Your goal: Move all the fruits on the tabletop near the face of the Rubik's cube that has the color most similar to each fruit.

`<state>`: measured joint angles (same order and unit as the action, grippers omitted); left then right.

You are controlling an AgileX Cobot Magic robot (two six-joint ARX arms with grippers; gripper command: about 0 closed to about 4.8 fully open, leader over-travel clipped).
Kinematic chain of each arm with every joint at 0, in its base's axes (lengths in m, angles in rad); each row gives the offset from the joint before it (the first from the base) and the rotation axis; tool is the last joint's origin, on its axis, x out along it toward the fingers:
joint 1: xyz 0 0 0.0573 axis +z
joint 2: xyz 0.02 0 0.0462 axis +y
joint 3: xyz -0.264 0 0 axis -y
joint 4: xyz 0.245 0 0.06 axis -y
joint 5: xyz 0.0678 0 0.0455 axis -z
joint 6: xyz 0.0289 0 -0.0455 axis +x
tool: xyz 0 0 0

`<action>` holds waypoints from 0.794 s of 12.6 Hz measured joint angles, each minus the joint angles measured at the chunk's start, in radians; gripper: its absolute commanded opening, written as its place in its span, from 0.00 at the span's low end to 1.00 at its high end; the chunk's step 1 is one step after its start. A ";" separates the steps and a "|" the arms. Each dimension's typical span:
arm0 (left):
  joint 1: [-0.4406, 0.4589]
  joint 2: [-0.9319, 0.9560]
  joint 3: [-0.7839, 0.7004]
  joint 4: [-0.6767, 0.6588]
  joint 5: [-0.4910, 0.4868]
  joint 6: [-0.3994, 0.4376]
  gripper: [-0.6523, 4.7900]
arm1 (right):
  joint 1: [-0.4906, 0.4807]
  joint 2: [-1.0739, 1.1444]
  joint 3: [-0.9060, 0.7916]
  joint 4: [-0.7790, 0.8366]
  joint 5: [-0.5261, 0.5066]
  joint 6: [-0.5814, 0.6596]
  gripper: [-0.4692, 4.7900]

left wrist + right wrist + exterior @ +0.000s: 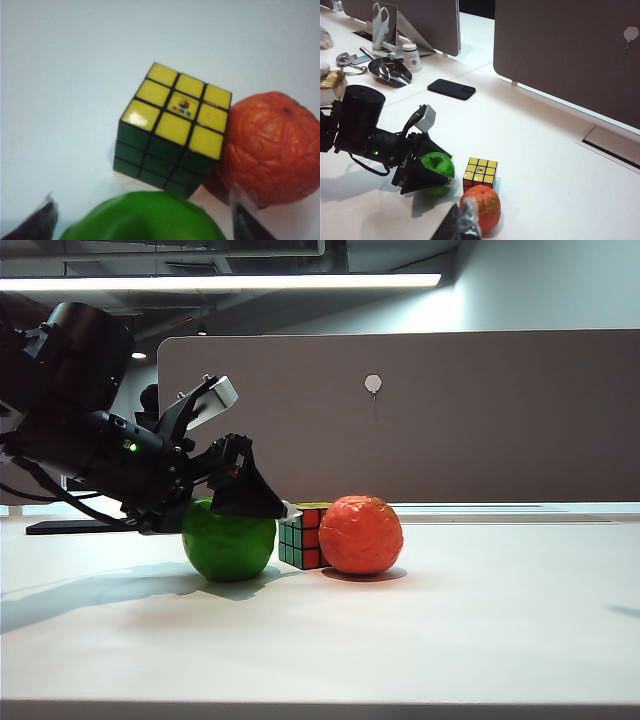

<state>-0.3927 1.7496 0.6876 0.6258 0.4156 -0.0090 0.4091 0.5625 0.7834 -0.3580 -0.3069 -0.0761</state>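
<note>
Straddling green apple [228, 540] at table left: left gripper [262, 508], jaws at widest, either side of fruit, no grip evident. Rubik's cube [303, 535] just at apple's 3 o'clock, green face toward apple. Orange-red fruit [360, 534] touching cube's 3 o'clock. Tabletop [520, 620] bare rightward to edge. Right gripper [461, 226] closed, empty, raised well apart.

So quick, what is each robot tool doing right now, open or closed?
Left tool: open, its fingers either side of the green apple; whether they touch it cannot be told.
Right tool: closed, holding nothing, up off the table.
</note>
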 measured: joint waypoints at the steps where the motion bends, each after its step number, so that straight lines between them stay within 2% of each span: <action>1: 0.001 0.000 0.000 0.006 -0.003 0.000 1.00 | 0.000 0.000 0.000 0.000 0.000 0.000 0.08; 7: 0.000 0.000 0.016 0.008 -0.008 -0.007 1.00 | 0.000 0.000 0.000 0.000 0.000 0.000 0.08; 10: -0.029 0.006 0.016 0.005 -0.019 -0.006 1.00 | 0.000 0.000 0.000 0.000 0.000 0.000 0.08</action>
<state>-0.4217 1.7561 0.7040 0.6312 0.3969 -0.0147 0.4091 0.5625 0.7834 -0.3580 -0.3069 -0.0761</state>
